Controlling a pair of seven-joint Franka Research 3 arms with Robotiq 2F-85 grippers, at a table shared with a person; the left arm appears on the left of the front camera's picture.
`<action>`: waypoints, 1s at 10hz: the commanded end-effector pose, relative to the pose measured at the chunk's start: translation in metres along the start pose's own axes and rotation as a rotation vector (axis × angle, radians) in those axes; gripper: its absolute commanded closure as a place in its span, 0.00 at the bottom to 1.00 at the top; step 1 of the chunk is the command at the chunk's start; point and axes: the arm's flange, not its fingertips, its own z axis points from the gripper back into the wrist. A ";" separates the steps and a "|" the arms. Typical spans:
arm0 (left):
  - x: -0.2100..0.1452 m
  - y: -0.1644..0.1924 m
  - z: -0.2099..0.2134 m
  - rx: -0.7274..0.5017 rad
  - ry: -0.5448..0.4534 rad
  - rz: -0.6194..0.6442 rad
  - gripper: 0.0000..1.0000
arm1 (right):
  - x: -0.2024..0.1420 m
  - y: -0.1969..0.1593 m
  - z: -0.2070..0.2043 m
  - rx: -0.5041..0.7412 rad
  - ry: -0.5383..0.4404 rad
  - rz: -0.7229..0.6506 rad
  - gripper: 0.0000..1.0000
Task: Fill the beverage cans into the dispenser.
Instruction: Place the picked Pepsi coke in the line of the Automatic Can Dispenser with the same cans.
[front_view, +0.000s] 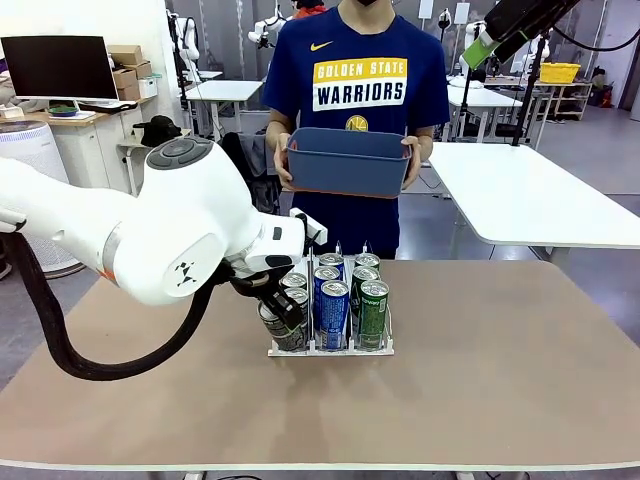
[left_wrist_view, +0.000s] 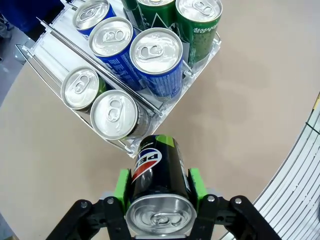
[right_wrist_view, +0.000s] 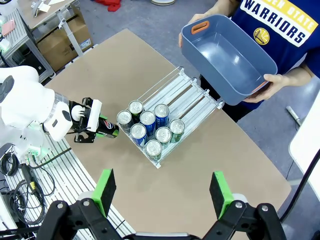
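My left gripper (left_wrist_view: 159, 181) is shut on a black Pepsi can (left_wrist_view: 159, 167), gripped around its side with the silver top toward the wrist camera. The can hangs just off the front corner of the dispenser (left_wrist_view: 50, 47), by the lane with two black-and-yellow cans (left_wrist_view: 114, 114). Blue cans (left_wrist_view: 156, 52) fill the middle lane and green cans (left_wrist_view: 200, 12) the third. In the front view the left gripper (front_view: 278, 308) sits at the left front of the dispenser (front_view: 330, 350). High above the table my right gripper (right_wrist_view: 163, 192) stands open, with nothing between its fingers.
A person at the far side holds an empty blue bin (front_view: 345, 165) in both hands, above the table's far edge. From above, the bin (right_wrist_view: 225, 55) is beyond the dispenser (right_wrist_view: 175, 90). A metal frame (left_wrist_view: 300, 165) runs along the table edge near my left gripper.
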 end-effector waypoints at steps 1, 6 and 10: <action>0.002 -0.007 -0.002 0.049 0.002 -0.002 0.42 | -0.001 0.001 -0.001 0.006 0.001 0.008 0.00; 0.027 0.004 -0.029 0.184 -0.015 0.018 0.42 | -0.001 0.001 -0.001 0.006 0.001 0.008 0.00; 0.040 0.017 -0.044 0.166 -0.081 0.021 0.42 | -0.001 0.001 -0.001 0.006 0.001 0.008 0.00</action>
